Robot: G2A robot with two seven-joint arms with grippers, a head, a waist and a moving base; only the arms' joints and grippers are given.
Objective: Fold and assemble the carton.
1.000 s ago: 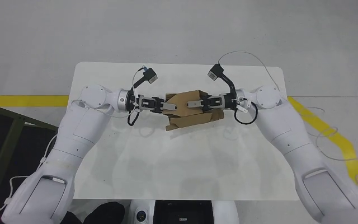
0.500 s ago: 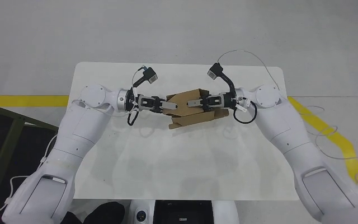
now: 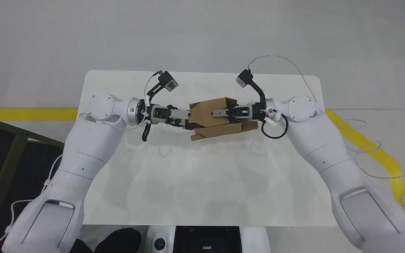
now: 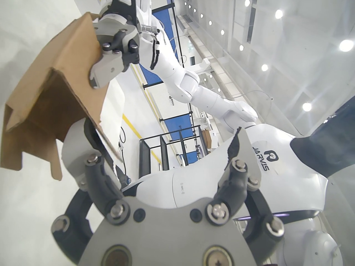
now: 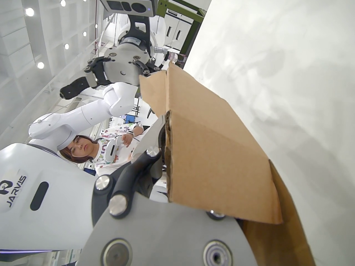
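Mid-frame, the right gripper [image 3: 218,114] clamps the half-opened carton [image 3: 212,120] by its wall. The left gripper [image 3: 189,117], fingers spread, straddles an end flap. The likely next move is folding that flap inward.

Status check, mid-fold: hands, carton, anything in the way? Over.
Left hand open, one finger beside the brown cardboard carton. Right hand shut on its wall. No obstruction seen.

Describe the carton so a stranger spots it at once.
Above the white table, look between the left gripper and the right gripper, towards its far edge. The carton there is half-folded cardboard with loose flaps, the one brown thing there.
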